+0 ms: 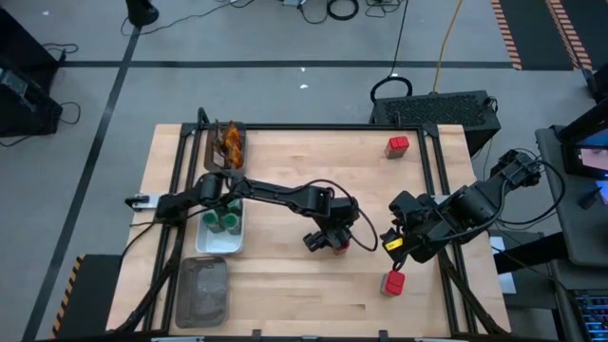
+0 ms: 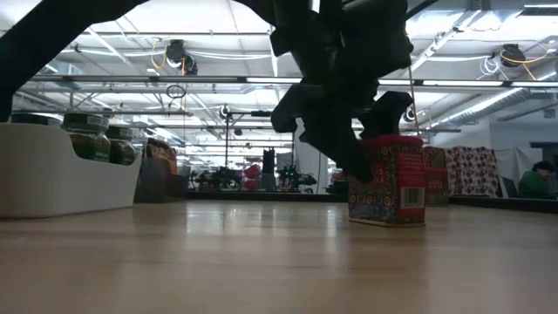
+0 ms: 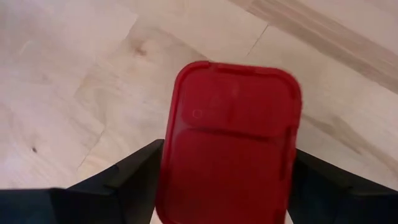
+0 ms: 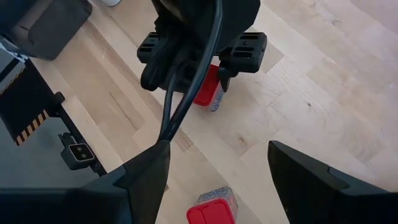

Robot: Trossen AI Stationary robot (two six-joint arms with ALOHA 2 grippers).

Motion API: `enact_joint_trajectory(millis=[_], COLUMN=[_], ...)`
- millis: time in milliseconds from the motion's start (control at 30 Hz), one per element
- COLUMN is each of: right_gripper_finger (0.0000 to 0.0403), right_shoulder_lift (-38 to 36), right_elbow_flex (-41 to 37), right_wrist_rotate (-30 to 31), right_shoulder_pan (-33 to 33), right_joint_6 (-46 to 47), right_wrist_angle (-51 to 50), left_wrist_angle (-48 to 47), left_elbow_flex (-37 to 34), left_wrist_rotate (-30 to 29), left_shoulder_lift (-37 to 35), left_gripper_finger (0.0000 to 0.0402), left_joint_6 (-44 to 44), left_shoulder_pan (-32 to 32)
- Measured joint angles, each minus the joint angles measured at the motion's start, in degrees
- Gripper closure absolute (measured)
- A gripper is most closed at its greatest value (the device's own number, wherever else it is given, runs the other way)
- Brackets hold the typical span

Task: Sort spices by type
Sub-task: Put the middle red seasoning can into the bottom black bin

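We've got the left gripper (image 1: 332,238) mid-table, fingers (image 3: 130,180) straddling a red packet (image 3: 230,143) standing upright on the wood; whether they press it, we can't tell. The right gripper (image 1: 392,239) hovers nearby, fingers (image 4: 146,180) spread wide, empty. Another red packet (image 1: 394,282) sits just beside it, a third (image 1: 397,144) far back. Jars (image 1: 221,220) fill the white tray (image 1: 217,245); sachets (image 1: 229,142) lie in the dark tray (image 1: 211,147).

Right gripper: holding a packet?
No. The right gripper is open and empty above bare table; the nearest red packet lies beside it, untouched.
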Motion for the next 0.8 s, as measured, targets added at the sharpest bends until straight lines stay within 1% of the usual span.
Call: enact_joint_trajectory(millis=[167,233,367,433,600,700,800], right_gripper_finger=[0.0149,0.0149,0.0149,0.0149,0.0149,0.0149,0.0149], right_shoulder_lift=[0.00,0.00,0.00,0.00,0.00,0.00,0.00], right_elbow_flex=[0.00,0.00,0.00,0.00,0.00,0.00,0.00], right_wrist_rotate=[0.00,0.00,0.01,0.02,0.02,0.02,0.02], right_shoulder_pan=[-0.02,-0.01,-0.01,-0.01,-0.02,-0.02,-0.02], right_joint_6=[-0.51,-0.98,-1.18,-1.35,-1.40,-1.86,-2.47], right_wrist_angle=[0.00,0.00,-0.01,-0.01,-0.02,-0.04,-0.06], left_wrist_angle=[-0.01,-0.19,0.13,0.11,-0.60,-3.67,-6.88], left_elbow_flex=[0.00,0.00,0.00,0.00,0.00,0.00,-0.07], left_wrist_rotate=[-0.03,-0.02,0.01,-0.04,-0.17,-0.24,-0.33], left_shoulder_lift=[-0.10,-0.36,-0.59,-0.59,-0.70,-1.72,-4.01], left_gripper_finger=[0.0124,0.0136,0.0174,0.0184,0.0184,0.0184,0.0184], left_joint_6=[-0.06,-0.07,-0.14,-1.29,-4.33,-5.10,-8.47], left_shoulder_pan=[-0.56,-0.82,-0.82,-0.82,-0.82,-0.82,-0.82])
